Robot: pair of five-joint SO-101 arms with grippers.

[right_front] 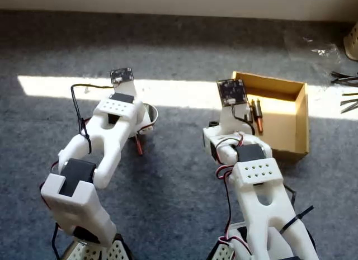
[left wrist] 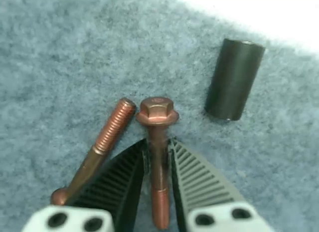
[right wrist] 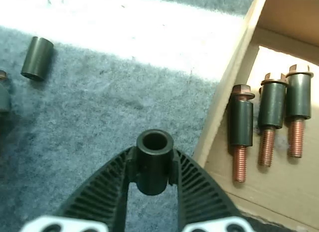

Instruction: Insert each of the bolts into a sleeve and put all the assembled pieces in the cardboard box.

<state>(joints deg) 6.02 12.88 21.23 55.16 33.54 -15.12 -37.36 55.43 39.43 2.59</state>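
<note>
- High view: the cardboard box, right of centre, holds the assembled pieces.
- Left wrist view: the left gripper has its fingers clamped on a bolt at centre.
- Right wrist view: the right gripper has its fingers clamped on a sleeve at lower centre. Insertion looks next, which needs the bolt lined up with the bore.

A grey carpet covers the floor. A bright band of sunlight crosses it from nine o'clock to three o'clock, a little above the middle of the high view. A pale wall base runs along the twelve o'clock edge. Towards two o'clock lies a crumpled piece of clear plastic. At three o'clock, thin dark strips fan out at the edge, with a pale rounded object just above them.
</note>
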